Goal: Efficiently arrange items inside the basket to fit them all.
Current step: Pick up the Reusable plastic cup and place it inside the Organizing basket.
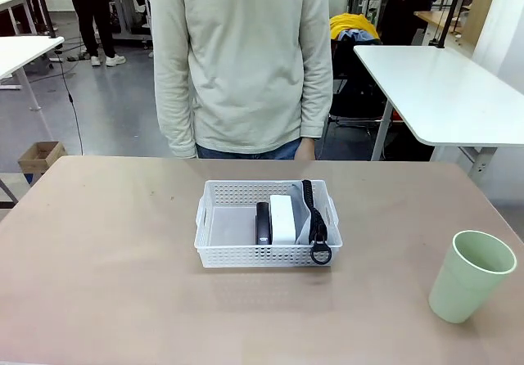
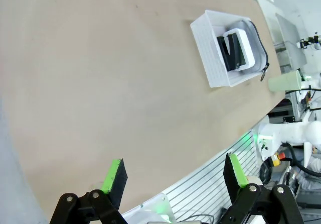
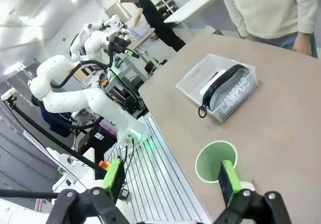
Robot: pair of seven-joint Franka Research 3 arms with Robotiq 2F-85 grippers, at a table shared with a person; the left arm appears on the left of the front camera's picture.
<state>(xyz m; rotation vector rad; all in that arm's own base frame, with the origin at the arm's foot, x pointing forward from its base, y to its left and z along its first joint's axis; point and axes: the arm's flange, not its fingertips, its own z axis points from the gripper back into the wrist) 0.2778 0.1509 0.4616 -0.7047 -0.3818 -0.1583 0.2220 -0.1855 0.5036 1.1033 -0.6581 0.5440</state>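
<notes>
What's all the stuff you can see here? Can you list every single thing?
table: one, light brown, under everything
basket: one, white with little holes, middle of the table
stapler: one, black, in the basket, left of the block
block: one, white, in the basket, between stapler and pouch
pouch: one, grey with black strap, in the basket, along its right side
cup: one, pale green, upright on the table, outside the basket, robot's right
cardboard box: one, brown, on the floor, far left
person: one, cream top, standing at the far side
left gripper: one, black with green pads, open, empty
right gripper: one, black with green pads, open, empty, cup beyond it
</notes>
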